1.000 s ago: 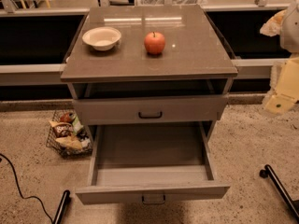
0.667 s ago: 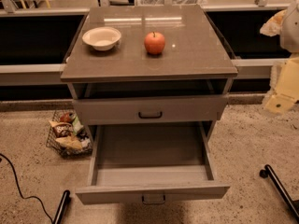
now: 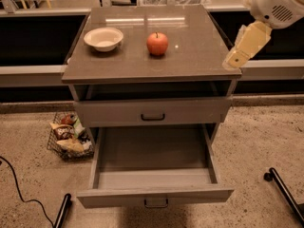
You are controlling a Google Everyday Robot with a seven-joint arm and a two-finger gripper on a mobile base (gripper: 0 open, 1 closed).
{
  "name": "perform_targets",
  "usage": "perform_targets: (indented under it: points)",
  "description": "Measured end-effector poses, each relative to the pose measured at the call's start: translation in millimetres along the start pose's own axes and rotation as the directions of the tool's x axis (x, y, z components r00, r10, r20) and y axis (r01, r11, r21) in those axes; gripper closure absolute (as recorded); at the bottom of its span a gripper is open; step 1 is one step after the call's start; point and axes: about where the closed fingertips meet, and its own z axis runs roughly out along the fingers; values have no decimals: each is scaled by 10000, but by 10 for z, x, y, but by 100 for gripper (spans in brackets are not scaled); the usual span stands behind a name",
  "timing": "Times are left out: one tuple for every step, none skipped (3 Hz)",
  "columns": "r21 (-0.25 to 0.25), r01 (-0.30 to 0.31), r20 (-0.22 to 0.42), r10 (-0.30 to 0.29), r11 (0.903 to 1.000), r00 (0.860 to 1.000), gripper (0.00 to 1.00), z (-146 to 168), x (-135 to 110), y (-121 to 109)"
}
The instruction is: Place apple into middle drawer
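The red-orange apple (image 3: 157, 43) stands upright on the grey cabinet top (image 3: 194, 61), right of a cream bowl (image 3: 103, 38). The middle drawer (image 3: 152, 152) is pulled out below and shows a bare shallow tray with a small dark handle on its front. Above it sits a partly open grey drawer with a black handle. My gripper (image 3: 236, 57), at the end of the cream arm, hangs at the right edge of the cabinet top. It is well to the right of the apple and apart from it.
A wire basket (image 3: 69, 137) of snack packets sits on the floor left of the cabinet. A black cable (image 3: 19, 190) and a black leg (image 3: 62, 212) lie at bottom left. Another black leg (image 3: 285, 190) lies at bottom right. A long counter runs behind.
My arm has moved left, from beside the cabinet to its top right edge. The apple, bowl and drawers have not moved.
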Motion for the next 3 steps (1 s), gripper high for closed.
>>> perform_targets:
  points:
    - [-1, 3, -1, -3, 10000, 10000, 0, -1, -1, 2]
    - [-29, -113, 155, 113, 9999, 9998, 0, 16, -4, -3]
    - [-224, -460, 932, 479, 9987, 9945, 0, 436, 42, -114]
